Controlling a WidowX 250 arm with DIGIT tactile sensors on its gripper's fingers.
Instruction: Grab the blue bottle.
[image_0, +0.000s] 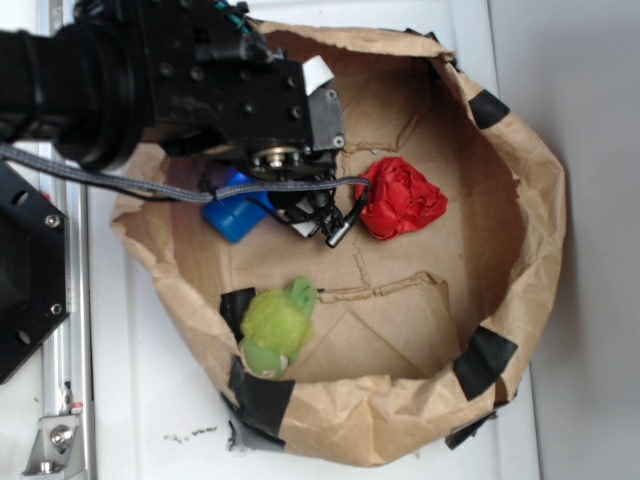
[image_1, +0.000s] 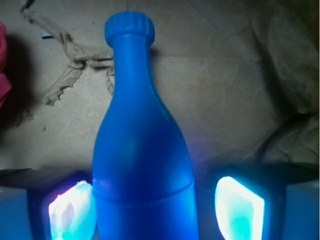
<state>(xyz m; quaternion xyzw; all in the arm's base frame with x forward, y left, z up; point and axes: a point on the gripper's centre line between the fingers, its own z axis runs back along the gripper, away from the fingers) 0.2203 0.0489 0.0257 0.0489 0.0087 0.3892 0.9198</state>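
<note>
I have the gripper (image_1: 150, 205) spread around the bottle (image_1: 142, 150), frame center; next I must close.

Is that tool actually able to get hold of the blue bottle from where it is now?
Probably yes. In the wrist view the blue bottle lies between the two fingers of the tool, with a gap only on the right side and nothing between them. The red ball sits off to the side.
</note>
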